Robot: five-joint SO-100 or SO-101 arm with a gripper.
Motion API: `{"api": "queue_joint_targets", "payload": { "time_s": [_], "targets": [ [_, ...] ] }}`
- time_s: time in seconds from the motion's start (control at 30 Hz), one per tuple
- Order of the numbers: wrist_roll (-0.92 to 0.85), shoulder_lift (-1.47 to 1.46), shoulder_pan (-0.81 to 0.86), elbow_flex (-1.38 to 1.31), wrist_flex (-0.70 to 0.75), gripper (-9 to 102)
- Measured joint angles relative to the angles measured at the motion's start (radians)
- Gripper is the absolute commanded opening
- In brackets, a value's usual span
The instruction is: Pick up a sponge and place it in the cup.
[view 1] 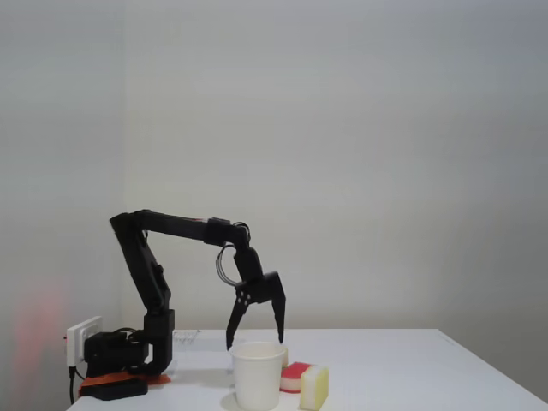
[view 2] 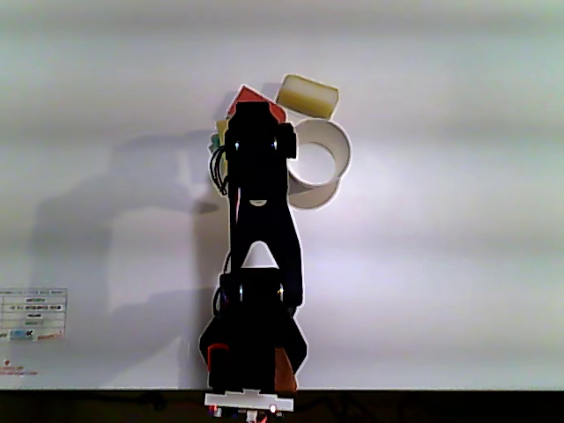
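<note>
Pincer (view 1: 255,341) spread wide, empty, hanging just behind cup (view 1: 258,375), likely lining up on sponge (view 1: 283,354) half hidden there; not yet grasped, cup waiting alongside.

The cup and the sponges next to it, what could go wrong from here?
1. The open tool hangs right behind the paper cup; a finger could catch its rim and tip it.
2. The red-topped sponge and thicker yellow block crowd the cup, so the tool may grab the wrong one.

Soft, slightly hazy lighting; the arm casts leftward shadows overhead.
</note>
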Motion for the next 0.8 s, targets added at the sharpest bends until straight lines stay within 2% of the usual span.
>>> {"api": "queue_joint_targets", "payload": {
  "time_s": [0.2, 0.8],
  "targets": [
    [0.011, -0.089, 0.0, -0.005, -0.051, 42],
    [0.095, -0.232, -0.051, -0.146, -0.055, 40]
  ]
}}
